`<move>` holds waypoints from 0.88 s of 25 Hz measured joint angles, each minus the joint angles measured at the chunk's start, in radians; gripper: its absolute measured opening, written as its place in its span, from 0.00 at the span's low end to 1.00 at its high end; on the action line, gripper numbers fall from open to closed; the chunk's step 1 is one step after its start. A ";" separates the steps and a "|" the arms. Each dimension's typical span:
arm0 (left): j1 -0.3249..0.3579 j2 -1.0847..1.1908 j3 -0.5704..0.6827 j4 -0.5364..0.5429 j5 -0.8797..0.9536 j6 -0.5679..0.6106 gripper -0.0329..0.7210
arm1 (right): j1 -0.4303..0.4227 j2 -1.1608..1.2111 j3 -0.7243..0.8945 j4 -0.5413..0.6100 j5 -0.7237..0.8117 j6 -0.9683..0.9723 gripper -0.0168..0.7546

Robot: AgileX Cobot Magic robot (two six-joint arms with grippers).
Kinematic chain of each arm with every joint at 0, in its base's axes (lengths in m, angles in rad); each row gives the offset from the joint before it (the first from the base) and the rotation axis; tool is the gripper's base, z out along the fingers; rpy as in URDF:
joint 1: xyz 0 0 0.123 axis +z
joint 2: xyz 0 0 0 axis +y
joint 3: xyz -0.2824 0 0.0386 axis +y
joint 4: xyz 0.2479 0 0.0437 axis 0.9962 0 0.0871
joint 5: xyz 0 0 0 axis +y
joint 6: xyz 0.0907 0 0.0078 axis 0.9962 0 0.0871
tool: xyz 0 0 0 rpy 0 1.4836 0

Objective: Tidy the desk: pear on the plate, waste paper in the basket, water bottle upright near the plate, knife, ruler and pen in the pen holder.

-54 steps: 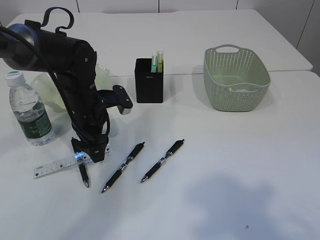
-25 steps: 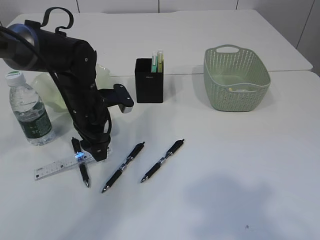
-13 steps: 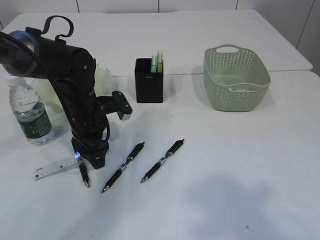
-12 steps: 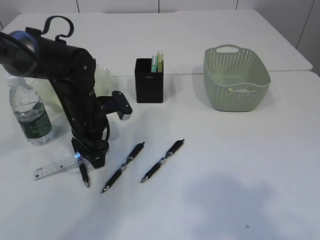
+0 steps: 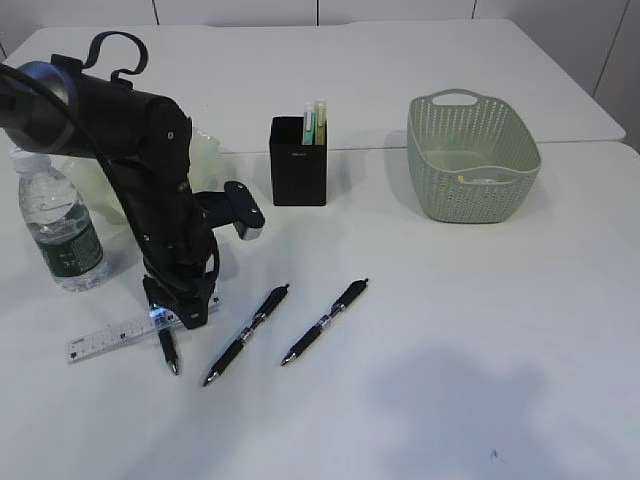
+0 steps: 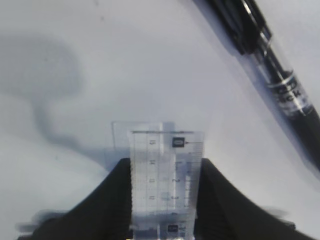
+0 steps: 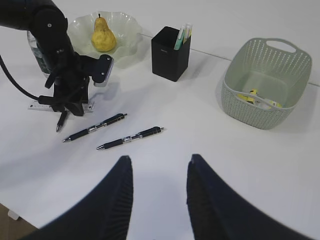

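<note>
My left gripper (image 5: 186,310) points straight down and is shut on the right end of a clear ruler (image 5: 105,338); the left wrist view shows the ruler (image 6: 167,175) held edge to edge between the jaws (image 6: 165,200). One black pen (image 5: 166,345) lies crossed under the ruler, and it also shows in the left wrist view (image 6: 280,85). Two more black pens (image 5: 247,333) (image 5: 325,320) lie to the right. The black pen holder (image 5: 297,165) holds green and yellow items. The pear (image 7: 101,34) sits on the pale plate (image 7: 127,30). The water bottle (image 5: 55,225) stands upright. My right gripper (image 7: 157,165) is open and empty.
The green basket (image 5: 470,160) stands at the back right with scraps of paper (image 7: 255,95) inside. The left arm's bulk stands between the bottle and the pen holder. Bare white table lies in front of the pens and the basket.
The left arm has come down a little and closed on the ruler's right end. The ruler and pens have hardly shifted.
</note>
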 joint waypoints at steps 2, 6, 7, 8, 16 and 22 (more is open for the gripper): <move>0.000 0.000 0.000 0.000 0.000 0.000 0.40 | 0.000 0.000 0.000 0.000 0.000 0.000 0.41; 0.000 0.000 0.000 0.000 0.000 0.000 0.40 | 0.002 0.000 0.000 0.000 -0.001 0.000 0.41; 0.000 0.000 0.000 0.000 0.000 0.000 0.40 | 0.002 0.000 0.000 0.000 -0.001 0.000 0.41; 0.000 0.000 0.000 0.000 -0.001 0.000 0.40 | 0.004 0.000 0.000 0.000 -0.001 0.000 0.41; 0.000 0.000 0.000 -0.008 -0.002 0.000 0.40 | 0.004 0.000 0.000 0.000 -0.001 0.000 0.41; 0.000 -0.017 0.000 -0.025 -0.019 0.000 0.40 | 0.004 0.000 0.000 0.000 -0.001 0.000 0.41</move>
